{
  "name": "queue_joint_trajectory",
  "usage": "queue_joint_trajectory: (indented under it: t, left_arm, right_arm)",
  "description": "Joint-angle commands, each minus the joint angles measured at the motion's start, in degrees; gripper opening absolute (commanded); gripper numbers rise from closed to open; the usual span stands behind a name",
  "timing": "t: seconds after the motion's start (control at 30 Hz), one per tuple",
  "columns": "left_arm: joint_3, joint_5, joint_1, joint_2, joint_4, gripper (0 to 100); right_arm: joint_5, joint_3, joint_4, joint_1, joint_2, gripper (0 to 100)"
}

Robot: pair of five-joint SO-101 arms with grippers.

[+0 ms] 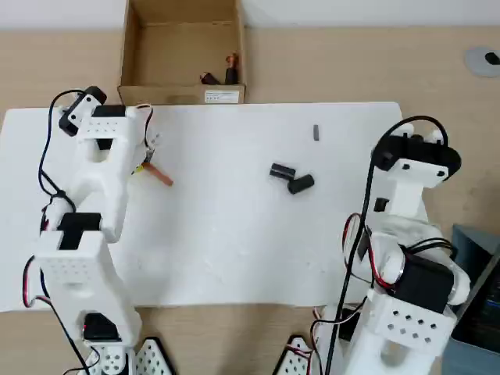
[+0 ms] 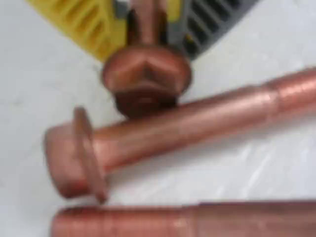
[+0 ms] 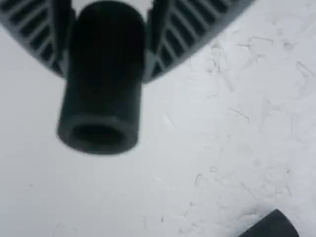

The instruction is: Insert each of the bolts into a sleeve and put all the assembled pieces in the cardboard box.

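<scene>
Copper-coloured bolt (image 1: 161, 176) pokes out at centre left of the high view, just beside your left gripper (image 1: 145, 158) on the white mat (image 1: 234, 250). Two short black sleeves (image 1: 283, 171) lie close together at centre right, well apart from it. The brown cardboard box (image 1: 133, 55) at top centre holds dark and copper pieces (image 1: 223, 74) against its near wall.

In the left wrist view, the yellow and grey ribbed fingers (image 2: 84, 24) are clamped on a flanged hex-head bolt (image 2: 146, 79) at upper centre, head toward the camera. Below it a loose bolt (image 2: 197, 118) crosses the middle and another shank (image 2: 197, 219) runs along the bottom edge. Lower carelessly and you could knock these; their smooth round metal would roll readily.

In the right wrist view, your right gripper (image 3: 106, 24) is closed on a matte black tubular sleeve (image 3: 101, 98) at upper left, its open bore facing the camera. A spare sleeve (image 3: 274, 224) sits in the lower right corner. The likeliest trouble is misalignment: if the bolt meets the bore tilted, it may jam or twist in the grip, since both parts are slick cylinders.
</scene>
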Motion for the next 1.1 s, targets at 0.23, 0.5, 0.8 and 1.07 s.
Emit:
queue_joint_trajectory:
  t: [0.23,0.5,0.8,1.07]
  left_arm:
    - [-18.5,-4.6,4.7,-12.8,17.6,0]
    - [-18.9,-9.3,12.4,-29.1,27.7,0]
    - [2.7,-11.2,17.9,-48.5,24.0,0]
    - [36.8,-14.1,17.7,-73.3,3.9,0]
  right_arm:
    - [-0.1,-8.5,-0.9,0.4,-0.8,1.2]
    - [4.0,-8.5,0.7,0.5,-1.0,1.1]
    - [11.7,-3.6,-2.3,0.1,-12.2,0.9]
    - [11.8,14.0,-13.2,-2.0,-24.6,0.9]
